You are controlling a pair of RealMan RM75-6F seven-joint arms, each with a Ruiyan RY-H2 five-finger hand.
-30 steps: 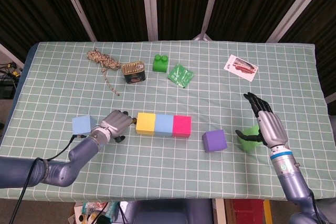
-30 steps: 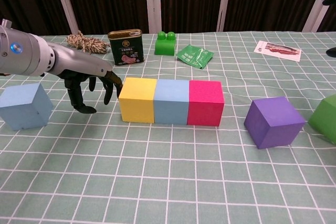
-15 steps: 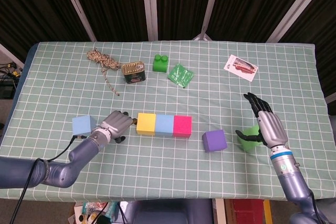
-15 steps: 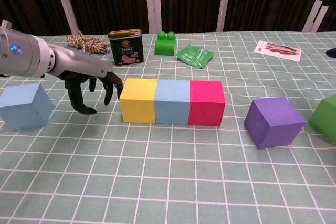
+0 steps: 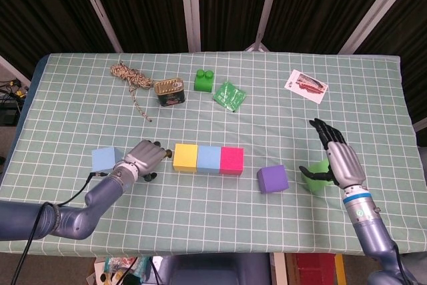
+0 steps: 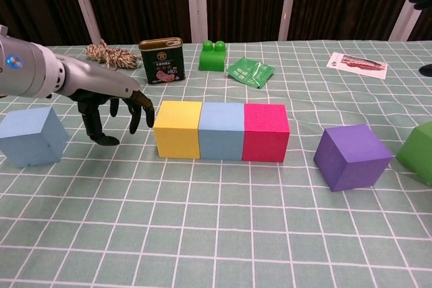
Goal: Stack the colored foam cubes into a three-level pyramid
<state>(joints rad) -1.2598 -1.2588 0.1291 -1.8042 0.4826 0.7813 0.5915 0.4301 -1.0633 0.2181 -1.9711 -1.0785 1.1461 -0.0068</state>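
Yellow (image 5: 185, 157), light blue (image 5: 209, 158) and pink (image 5: 231, 161) cubes stand touching in a row at the table's middle; the chest view shows the same yellow (image 6: 177, 129), blue (image 6: 221, 131) and pink (image 6: 266, 132) cubes. A purple cube (image 5: 272, 179) lies to their right, tilted. A second light blue cube (image 5: 107, 159) sits at the left. My left hand (image 5: 143, 157) hovers between it and the yellow cube, fingers spread downward, holding nothing. My right hand (image 5: 337, 158) is spread beside a green cube (image 5: 316, 177), with its thumb over that cube.
Along the back lie a coil of rope (image 5: 130, 77), a tin can (image 5: 169, 91), a green toy brick (image 5: 203, 81), a green packet (image 5: 229, 95) and a printed card (image 5: 306, 85). The table's front edge runs just below my left forearm.
My left hand has drawn back a little to the left, leaving a small gap to the yellow cube. The right hand and the cubes stay as they were.
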